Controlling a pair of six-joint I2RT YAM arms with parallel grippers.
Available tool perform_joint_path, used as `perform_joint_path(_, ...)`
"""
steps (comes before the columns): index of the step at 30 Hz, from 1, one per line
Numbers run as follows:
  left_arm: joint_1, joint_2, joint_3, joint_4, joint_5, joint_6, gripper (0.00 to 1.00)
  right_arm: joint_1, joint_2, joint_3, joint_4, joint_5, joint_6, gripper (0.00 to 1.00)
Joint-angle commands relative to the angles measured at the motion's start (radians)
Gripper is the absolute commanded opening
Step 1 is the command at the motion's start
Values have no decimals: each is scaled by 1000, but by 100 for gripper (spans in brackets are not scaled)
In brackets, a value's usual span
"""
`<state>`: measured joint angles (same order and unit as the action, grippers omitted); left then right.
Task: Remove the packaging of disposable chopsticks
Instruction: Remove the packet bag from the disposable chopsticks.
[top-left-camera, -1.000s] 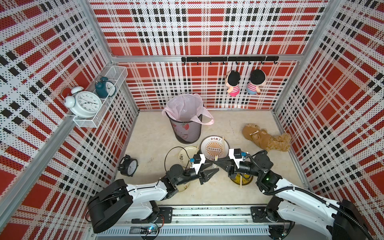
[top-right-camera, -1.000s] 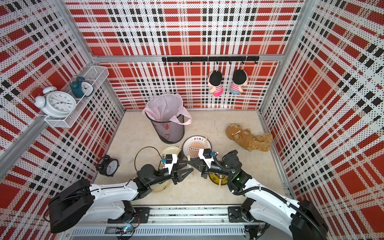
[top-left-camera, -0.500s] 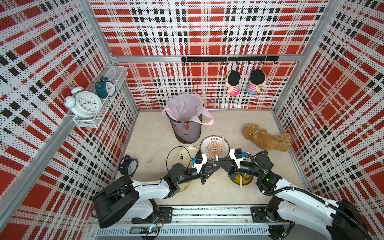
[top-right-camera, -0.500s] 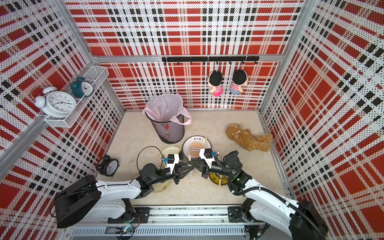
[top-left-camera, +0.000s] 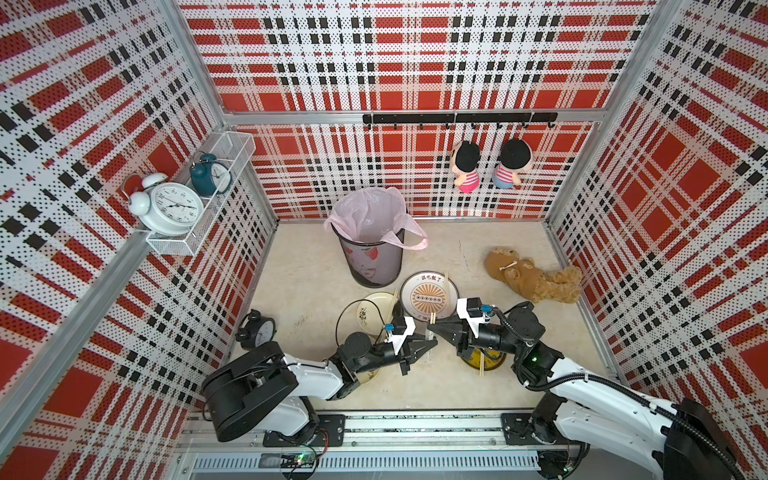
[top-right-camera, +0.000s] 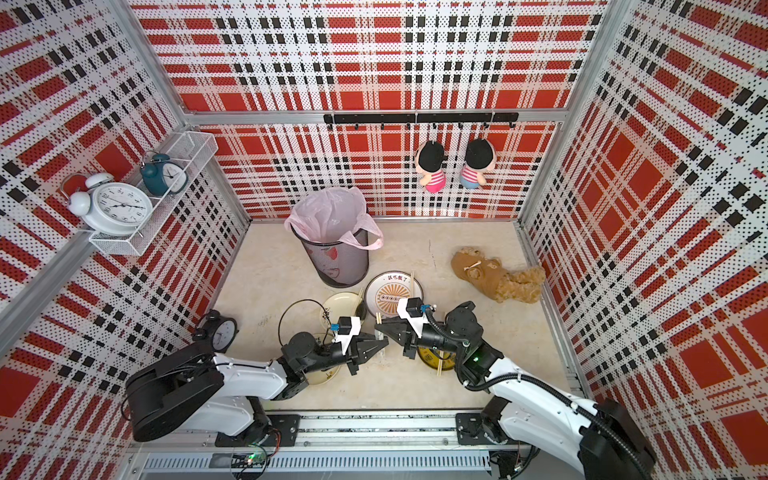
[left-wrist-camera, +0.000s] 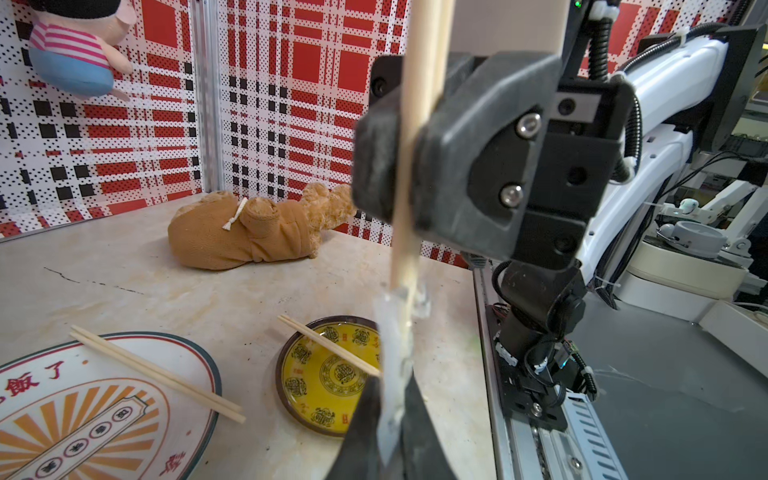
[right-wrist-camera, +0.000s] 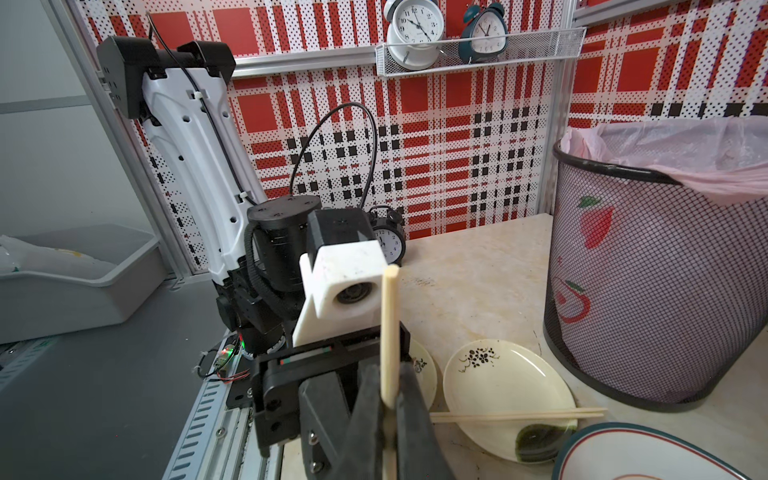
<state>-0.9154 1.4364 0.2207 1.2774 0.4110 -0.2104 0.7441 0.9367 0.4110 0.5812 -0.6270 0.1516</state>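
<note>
Left wall: wire shelf (top-left-camera: 195, 245) carrying a white alarm clock (top-left-camera: 172, 208) and a teal clock (top-left-camera: 210, 178). Below, on the desk (top-left-camera: 316, 282), a black alarm clock (top-left-camera: 257, 332) stands just beside the left arm's base.

Left end effector (left-wrist-camera: 392, 399): fingers pressed together, pinching the packaging (left-wrist-camera: 392, 353). This is a clear, crumpled sleeve hanging upright. Its open mouth sits around the lower tips of the sticks, and the rest of it hangs below them.

Centre back: black mesh bin (top-left-camera: 376, 266) with a pink liner (top-left-camera: 365, 216). Just in front is a cream plate (top-left-camera: 374, 309) with a bare pair (right-wrist-camera: 515, 414) across its rim. Beside that is a large sunburst-pattern plate (top-left-camera: 428, 309) with another bare pair (left-wrist-camera: 153, 374) lying across it.

Right end effector (left-wrist-camera: 409, 166): clamped shut on the disposable chopsticks (left-wrist-camera: 415, 104), held upright and gripped partway along. Wood stands bare above and below the grip. In both top views the two end effectors meet nearly tip to tip over the desk in front of the patterned plate, the right one above the left.

Under the right wrist: small yellow dish (left-wrist-camera: 316, 374) on the desk, a third bare pair (left-wrist-camera: 328, 349) resting across it.

Right side: two small dolls, both pink-striped (top-left-camera: 467, 166), one with a pink bottom and one with a blue bottom (top-left-camera: 513, 164), hang from a black hook rail (top-left-camera: 457, 118) on the back wall. A brown plush toy (top-left-camera: 532, 278) lies on the desk near the right wall, well apart from the plates.
</note>
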Motion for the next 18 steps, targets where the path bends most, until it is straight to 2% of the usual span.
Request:
perform_joint_path(1,7,55,-53,29,6,-50,16,1,-35,14,78,-6,-24,0)
perform_joint_path(8,9,88,-53,62,24,-60,19,1,-36,7,72,1,-25,0)
perform_joint_path(10,10,79,-51,62,27,-61,26,1,-36,3,73,4,-26,0)
perform_joint_path(14,10,37,-44,58,29,-58,47,1,-30,-5,81,4,-24,0)
perform_joint_path(18,12,-27,-22,29,27,-42,58,1,-15,-6,85,-4,-21,0)
